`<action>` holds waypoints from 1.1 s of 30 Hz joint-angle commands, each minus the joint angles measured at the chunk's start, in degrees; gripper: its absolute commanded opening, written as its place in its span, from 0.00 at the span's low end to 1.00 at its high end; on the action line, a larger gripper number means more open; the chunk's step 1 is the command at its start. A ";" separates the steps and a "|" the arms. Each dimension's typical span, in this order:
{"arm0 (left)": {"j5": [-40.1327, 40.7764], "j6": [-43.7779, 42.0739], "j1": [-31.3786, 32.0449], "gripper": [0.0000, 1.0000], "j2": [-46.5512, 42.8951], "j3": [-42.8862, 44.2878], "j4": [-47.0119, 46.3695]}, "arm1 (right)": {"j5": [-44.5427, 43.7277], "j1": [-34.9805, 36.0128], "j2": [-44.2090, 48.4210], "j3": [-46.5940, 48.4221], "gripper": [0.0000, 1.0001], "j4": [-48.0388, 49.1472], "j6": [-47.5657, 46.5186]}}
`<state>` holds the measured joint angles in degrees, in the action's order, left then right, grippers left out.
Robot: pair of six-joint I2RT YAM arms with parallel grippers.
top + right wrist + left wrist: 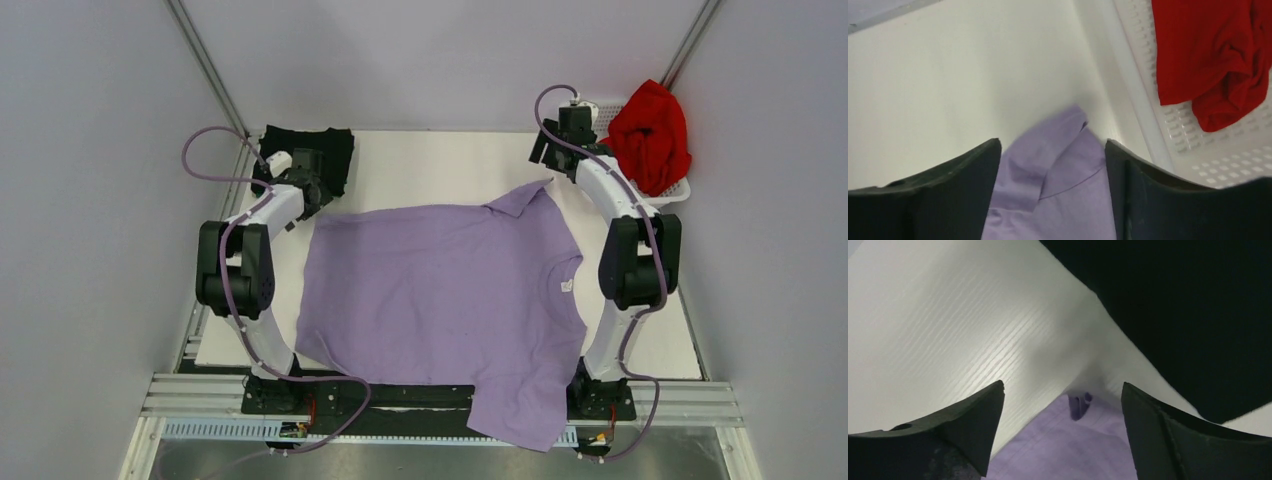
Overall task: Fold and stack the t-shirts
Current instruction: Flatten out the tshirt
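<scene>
Beneath left claw (1062, 390), lavender t-shirt (1068, 450)

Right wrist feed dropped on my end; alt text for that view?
A corner of the lavender t-shirt lies on the white table inside the open right claw, ungripped. The red t-shirt sits in the white basket at right.

White table (430, 160): lavender shirt (440, 290) spread; black shirt (335, 150) far-left.
</scene>
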<state>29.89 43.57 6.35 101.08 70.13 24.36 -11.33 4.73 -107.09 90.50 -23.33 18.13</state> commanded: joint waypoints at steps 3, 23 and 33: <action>-6.37 -2.07 -1.85 1.00 -3.54 7.61 -5.14 | 4.85 0.32 2.09 7.04 1.00 1.62 1.10; -32.82 -2.91 1.82 1.00 -24.95 -27.30 -20.20 | 26.69 1.15 2.33 -18.87 1.00 10.90 16.75; -31.60 -2.83 1.74 1.00 -19.26 -30.60 -22.88 | 25.83 2.18 -5.98 -14.32 1.00 12.80 16.87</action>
<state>-2.13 40.82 8.21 80.03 39.75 4.84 14.35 6.37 -111.59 72.86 -14.68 34.17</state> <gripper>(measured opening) 0.997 0.998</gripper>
